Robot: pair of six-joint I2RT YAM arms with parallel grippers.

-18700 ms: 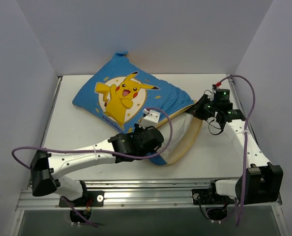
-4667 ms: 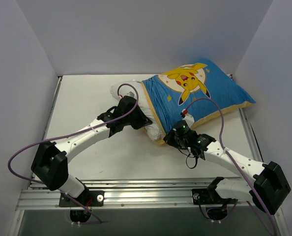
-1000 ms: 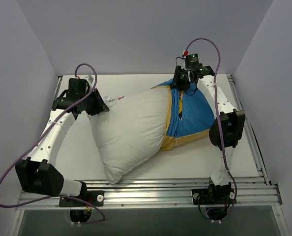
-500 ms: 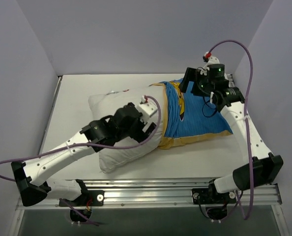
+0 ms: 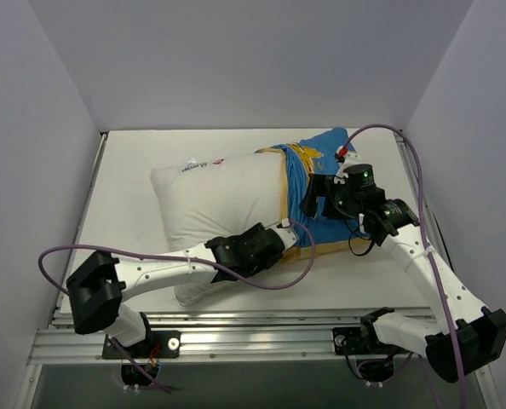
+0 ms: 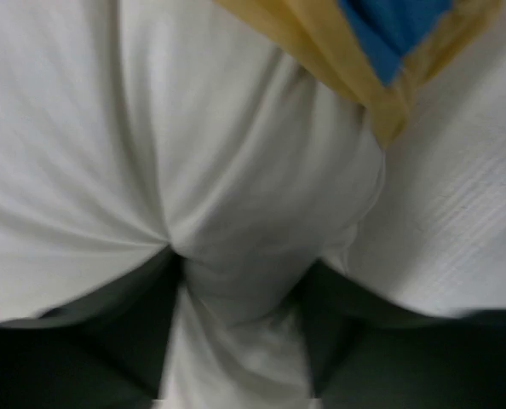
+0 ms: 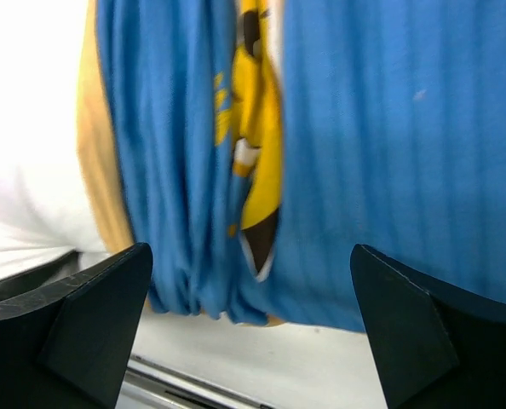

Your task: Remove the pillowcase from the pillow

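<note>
L pincer (image 6: pixel 240 290) is closing on a gather of white pillow (image 6: pixel 193 145) fabric, seen only in L wrist view, w/ the pillowcase (image 6: pixel 389 30) trim just past its tips. R pincer (image 7: pixel 250 251) is spread wide, blue pillowcase straight ahead, bunched over the pillow's end. Top view: white desk (image 5: pixel 134 162) beneath both, pale walls (image 5: pixel 236 60) around.

The left arm (image 5: pixel 159 271) lay low, stretched rightward from its base at the near left corner. The left gripper (image 5: pixel 270 241) was closing, its dark fingers (image 6: pixel 91 341) around a fold of the white pillow (image 6: pixel 236 213). The right arm (image 5: pixel 423 264) reached up and inward from its base, with the wrist turned left. The right gripper (image 5: pixel 314 198) stood spread wide, its fingers (image 7: pixel 83 328) well apart.
</note>
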